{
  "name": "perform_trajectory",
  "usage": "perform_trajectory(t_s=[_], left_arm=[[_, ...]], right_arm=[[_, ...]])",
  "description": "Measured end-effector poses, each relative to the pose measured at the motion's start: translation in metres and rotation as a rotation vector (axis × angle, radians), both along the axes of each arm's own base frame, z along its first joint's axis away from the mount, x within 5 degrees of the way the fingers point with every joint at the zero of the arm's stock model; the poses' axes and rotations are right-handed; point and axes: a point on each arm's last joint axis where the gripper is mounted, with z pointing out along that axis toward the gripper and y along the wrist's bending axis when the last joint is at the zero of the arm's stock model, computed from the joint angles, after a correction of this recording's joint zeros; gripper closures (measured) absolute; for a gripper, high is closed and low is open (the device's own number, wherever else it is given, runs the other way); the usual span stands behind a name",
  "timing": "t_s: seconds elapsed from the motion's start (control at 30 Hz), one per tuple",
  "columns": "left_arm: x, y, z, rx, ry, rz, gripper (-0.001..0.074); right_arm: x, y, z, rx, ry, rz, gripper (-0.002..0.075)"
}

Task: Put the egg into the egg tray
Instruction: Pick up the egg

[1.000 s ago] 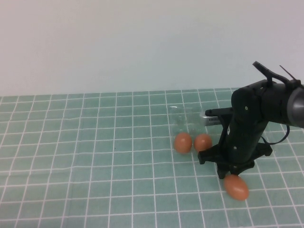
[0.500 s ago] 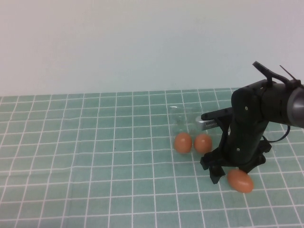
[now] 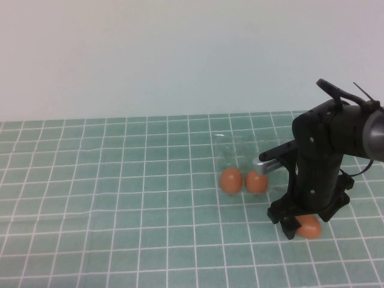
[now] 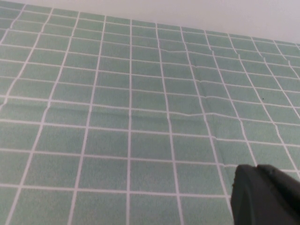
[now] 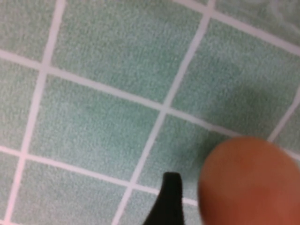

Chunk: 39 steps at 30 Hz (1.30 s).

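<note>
Three alike orange-brown eggs show in the high view. One egg (image 3: 310,228) lies on the green checked mat at the right, partly hidden by my right gripper (image 3: 302,229), which is lowered over it. In the right wrist view this egg (image 5: 248,183) sits beside one dark finger (image 5: 171,199) with a gap between them; the jaws stand open. The clear egg tray (image 3: 237,150) shows only as faint glints behind two eggs (image 3: 230,180) (image 3: 256,181); I cannot tell if they sit in its cups. My left gripper (image 4: 265,194) shows only as a dark shape over bare mat.
The green mat with white grid lines (image 3: 120,198) covers the whole table, with a plain pale wall behind it. The right arm's black body (image 3: 324,156) hides the right part of the tray.
My right gripper has moved right. The egg has shifted a little right and away from the front edge, and is now partly hidden.
</note>
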Motion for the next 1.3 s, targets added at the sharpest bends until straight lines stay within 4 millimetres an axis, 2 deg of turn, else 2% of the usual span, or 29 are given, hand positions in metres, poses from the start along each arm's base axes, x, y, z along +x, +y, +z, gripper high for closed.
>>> perform_trajectory(t_s=[0.13,0.2,0.3,0.33,0.7,0.8,1.07,1.2,1.3], left_arm=[[0.0,0.0,0.0,0.0,0.0,0.0,0.0736],[0.0,0.0,0.0,0.0,0.0,0.0,0.0736],[0.0,0.0,0.0,0.0,0.0,0.0,0.0736],[0.0,0.0,0.0,0.0,0.0,0.0,0.0736],[0.0,0.0,0.0,0.0,0.0,0.0,0.0736],[0.0,0.0,0.0,0.0,0.0,0.0,0.0736],[0.0,0.0,0.0,0.0,0.0,0.0,0.0736],[0.0,0.0,0.0,0.0,0.0,0.0,0.0736],[0.0,0.0,0.0,0.0,0.0,0.0,0.0736]], right_arm=[[0.0,0.0,0.0,0.0,0.001,0.008,0.0116],[0.0,0.0,0.0,0.0,0.001,0.008,0.0181],[0.0,0.0,0.0,0.001,-0.001,0.008,0.0326],[0.001,0.0,0.0,0.002,-0.005,0.011,0.0342],[0.006,0.003,0.003,0.035,-0.067,0.059,0.0355],[0.008,0.006,0.016,0.091,-0.13,0.051,0.0355],[0.009,0.008,0.076,0.227,-0.383,0.064,0.0356],[0.013,0.009,0.093,0.264,-0.495,0.087,0.0356],[0.016,0.011,0.096,0.285,-0.543,0.095,0.0357]])
